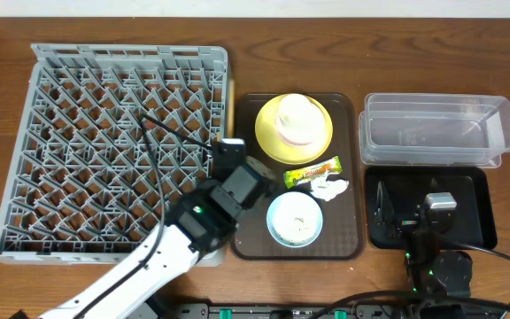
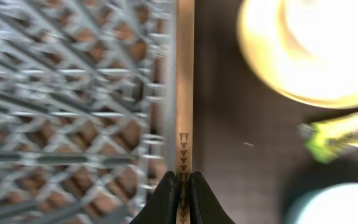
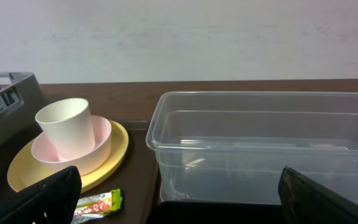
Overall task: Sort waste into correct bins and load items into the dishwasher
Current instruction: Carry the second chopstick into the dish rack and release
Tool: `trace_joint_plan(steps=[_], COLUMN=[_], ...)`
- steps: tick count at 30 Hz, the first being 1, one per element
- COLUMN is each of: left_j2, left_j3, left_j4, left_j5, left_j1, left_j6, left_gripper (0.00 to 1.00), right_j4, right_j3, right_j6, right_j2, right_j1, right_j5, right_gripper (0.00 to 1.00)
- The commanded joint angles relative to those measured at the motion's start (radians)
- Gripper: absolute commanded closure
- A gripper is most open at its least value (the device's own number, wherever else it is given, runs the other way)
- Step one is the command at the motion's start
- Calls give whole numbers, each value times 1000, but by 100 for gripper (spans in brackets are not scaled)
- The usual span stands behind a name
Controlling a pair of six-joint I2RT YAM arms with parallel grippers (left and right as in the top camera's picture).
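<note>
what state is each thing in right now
left gripper, jaws shut on the chopsticks
right gripper, jaws open, holding nothing
dish rack, no dishes seen in it
clear tub, empty
yellow plate, carrying a pinkish bowl with the white cup upright in it
blue bowl, upright on the brown tray
snack wrapper, lying flat
tissue, crumpled
</note>
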Motion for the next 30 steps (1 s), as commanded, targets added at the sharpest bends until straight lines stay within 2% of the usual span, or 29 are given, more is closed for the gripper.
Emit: trace_joint_plan(steps=[1,7,10,19,25,30], left_j2=[3,35,56,79,79,80], left_j3=[22,22,22,22,22,22], left_j4=[-15,-19,-19,-22,-31,-30], left_j5=[-80,-70,-3,26,35,63], left_j1=[67,149,172,181,181,181], left_j6=[118,187,232,230,108,107], left_gripper=[92,93,92,92,92,92], right_j4=[-4,-4,-4,-4,-4,-4], right_j3=[-1,-1,-1,-1,-1,-1], right_j6=[-9,-9,-9,-9,-9,-9], right_j2=[-2,-2,-2,-2,-2,-2], right_j1=[6,6,6,6,6,6], right_j5=[0,-1,0,-1,0,0], right_gripper=[1,1,1,1,1,1])
